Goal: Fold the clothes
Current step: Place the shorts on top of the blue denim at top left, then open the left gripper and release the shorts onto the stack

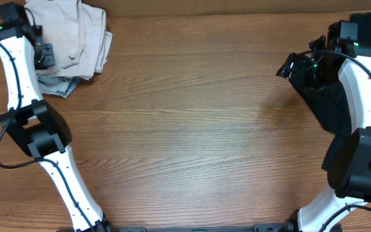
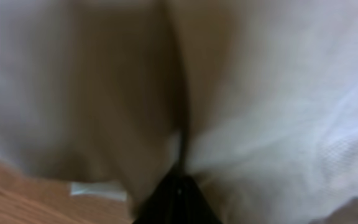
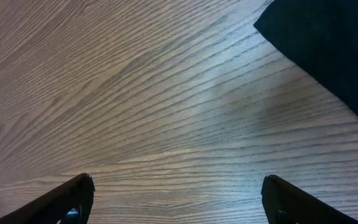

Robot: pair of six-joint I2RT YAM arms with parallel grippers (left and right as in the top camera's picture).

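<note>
Overhead: the shorts [image 1: 76,32] are seen bunched at the far left of the tabletop [image 1: 192,129], lying over a denim piece [image 1: 60,85]. The left hand [image 1: 44,55] is set against their left edge. The right hand [image 1: 288,64] is held at the left edge of a black garment [image 1: 330,103] on the right.

Left wrist: the view is blurred. It is filled by pale cloth, whose creases are drawn into the closed fingers [image 2: 176,202], so the shorts appear pinched.

Right wrist: the fingers are spread wide over bare wood, with nothing held.

The step is judged to be the laying down of the shorts. Next, a release and a move away by the left hand are called for, with the shorts left on the denim piece.
</note>
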